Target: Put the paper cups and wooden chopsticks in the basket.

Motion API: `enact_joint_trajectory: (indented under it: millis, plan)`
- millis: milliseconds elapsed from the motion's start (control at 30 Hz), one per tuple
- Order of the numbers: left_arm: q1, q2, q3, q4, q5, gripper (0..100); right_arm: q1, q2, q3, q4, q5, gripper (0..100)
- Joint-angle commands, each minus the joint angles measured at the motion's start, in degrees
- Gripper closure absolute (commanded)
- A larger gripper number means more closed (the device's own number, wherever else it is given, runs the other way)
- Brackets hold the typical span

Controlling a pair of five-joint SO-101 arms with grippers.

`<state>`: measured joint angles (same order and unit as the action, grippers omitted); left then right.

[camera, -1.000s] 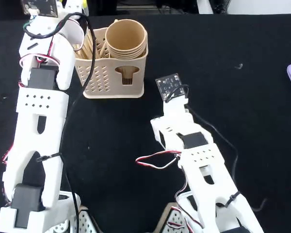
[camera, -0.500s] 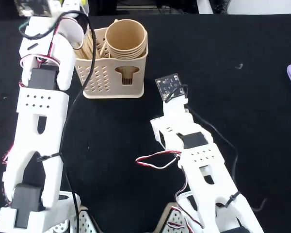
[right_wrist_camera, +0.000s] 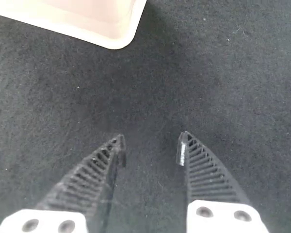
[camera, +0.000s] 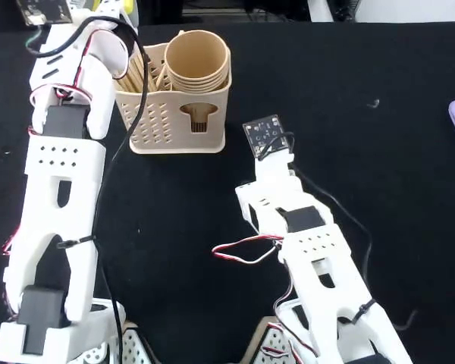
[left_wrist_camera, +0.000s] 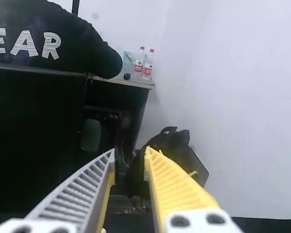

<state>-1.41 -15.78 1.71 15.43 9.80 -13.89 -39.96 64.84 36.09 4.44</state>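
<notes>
Paper cups (camera: 199, 57), tan and nested in one stack, sit in the right-hand compartment of the beige perforated plastic basket (camera: 178, 125) at the upper left of the high view. The stack is upright, mouths up, with its long axis vertical. Nesting is likely what lets all the cups share a single compartment.

Pale wooden chopsticks (camera: 140, 70) fill the compartment to the left of the cups. They stand on end, long axes near upright but leaning, and their tips fan out above the rim. The basket wall is what props them up.

Judging by this, both kinds of item are already in the basket, and none lies on the black tabletop (camera: 364, 167).

The white left arm (camera: 61, 167) runs up the left edge, its wrist just beside the basket. The left gripper (left_wrist_camera: 129, 150) points out into the room, its fingers a narrow gap apart and holding nothing.

The right arm (camera: 303, 235) lies at lower centre. The right gripper (right_wrist_camera: 151, 140) aims down at bare tabletop near a basket corner (right_wrist_camera: 117, 36), fingers moderately spread and empty. Neither arm has anything left to carry.
</notes>
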Motion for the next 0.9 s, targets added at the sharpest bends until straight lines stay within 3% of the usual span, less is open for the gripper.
enact_joint_trajectory:
  millis: [0, 167, 400, 500, 600, 733, 867]
  plan:
    - [-0.6, -1.5, -3.2, 0.7, 0.3, 93, 0.5, -2.1, -0.3, -1.5, 0.7, 81.5]
    - [-4.1, -6.7, -2.0, 8.1, 0.3, 97, 0.5, -2.1, -0.2, -1.5, 0.7, 81.5]
    - [-12.7, -23.6, 5.8, 29.5, 0.3, 96, 0.6, -2.2, -0.2, -1.5, 0.4, 81.5]
    - [-17.2, -31.7, 14.3, 38.0, 0.0, 96, 0.6, -2.2, -0.2, -1.5, 0.4, 81.5]
    - [-20.1, -39.8, 26.1, 44.1, -6.8, 97, 0.7, -2.2, -0.2, -1.5, 0.6, 83.2]
    - [-23.4, -52.0, 43.4, 45.8, -15.6, 97, 0.8, -2.2, -0.3, -1.5, 0.4, 95.1]
    - [-26.2, -66.2, 58.0, 45.9, -16.0, 97, 1.0, -2.2, -0.5, -1.1, 0.3, 98.6]
